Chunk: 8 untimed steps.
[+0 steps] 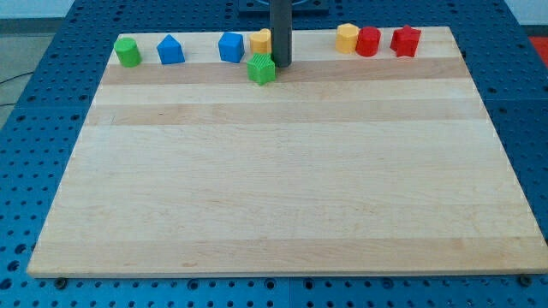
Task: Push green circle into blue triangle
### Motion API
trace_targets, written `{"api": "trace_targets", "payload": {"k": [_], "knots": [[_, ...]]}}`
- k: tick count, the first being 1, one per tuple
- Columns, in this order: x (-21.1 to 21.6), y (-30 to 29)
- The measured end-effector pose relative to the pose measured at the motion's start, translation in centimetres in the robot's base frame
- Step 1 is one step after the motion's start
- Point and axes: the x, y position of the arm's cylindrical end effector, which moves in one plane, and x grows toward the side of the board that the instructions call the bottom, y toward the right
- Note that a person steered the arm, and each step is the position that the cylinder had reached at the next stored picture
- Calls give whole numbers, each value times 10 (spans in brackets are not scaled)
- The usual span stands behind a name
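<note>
Blue pegboard shows all around the pale wooden surface (282, 171), which is bare except along its far edge. No gripper is here, only a rod. My tip (282, 66) sits just right of a green star (261, 68), beside a yellow block (260, 40). The green circle (128, 51) waits at the far left, near the blue triangle (170, 50) on its right. To do this well, I think my tip should go around to the circle's left side, then push slowly right.
</note>
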Motion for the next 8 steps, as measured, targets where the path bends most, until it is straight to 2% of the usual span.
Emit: {"api": "trace_targets", "payload": {"k": [3, 4, 5, 6, 7, 8], "knots": [[15, -12], [14, 9], [-21, -3], [-18, -44], [37, -61], [105, -45]]}}
